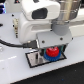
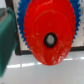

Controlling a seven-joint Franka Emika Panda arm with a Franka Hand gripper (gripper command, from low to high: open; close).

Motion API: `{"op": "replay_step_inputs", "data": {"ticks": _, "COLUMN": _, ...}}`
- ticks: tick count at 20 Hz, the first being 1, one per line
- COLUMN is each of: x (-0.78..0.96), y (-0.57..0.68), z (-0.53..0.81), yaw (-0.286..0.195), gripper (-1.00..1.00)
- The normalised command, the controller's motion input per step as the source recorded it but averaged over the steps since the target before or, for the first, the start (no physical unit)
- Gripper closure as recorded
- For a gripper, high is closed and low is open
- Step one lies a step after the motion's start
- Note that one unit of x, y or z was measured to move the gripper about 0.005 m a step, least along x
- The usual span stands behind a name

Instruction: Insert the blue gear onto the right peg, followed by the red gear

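Observation:
In the exterior view the red gear (image 1: 52,52) sits just above the blue gear (image 1: 48,58), which lies on the grey black-bordered plate (image 1: 34,61). My gripper (image 1: 52,49) hangs straight over them and looks open around the red gear; the fingers show below a grey bracket. In the wrist view the red gear (image 2: 49,31) fills the picture, very near the camera, with a dark centre hole (image 2: 50,39). Blue gear teeth (image 2: 21,30) show around its edges. The right peg is hidden under the gears.
The plate's black border (image 2: 19,50) shows in the wrist view, with white table (image 2: 30,72) beyond it. A teal-green object (image 2: 6,35) is beside the gears. A black cable (image 1: 12,44) runs across the table at the exterior view's left.

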Motion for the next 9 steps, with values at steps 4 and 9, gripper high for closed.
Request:
{"op": "replay_step_inputs", "data": {"ticks": 4, "x": -0.06, "y": 0.28, "z": 0.67, "yaw": 0.000, "gripper": -1.00}}
{"op": "replay_step_inputs", "data": {"ticks": 9, "x": 0.01, "y": 0.09, "z": 0.56, "yaw": 0.000, "gripper": -1.00}}
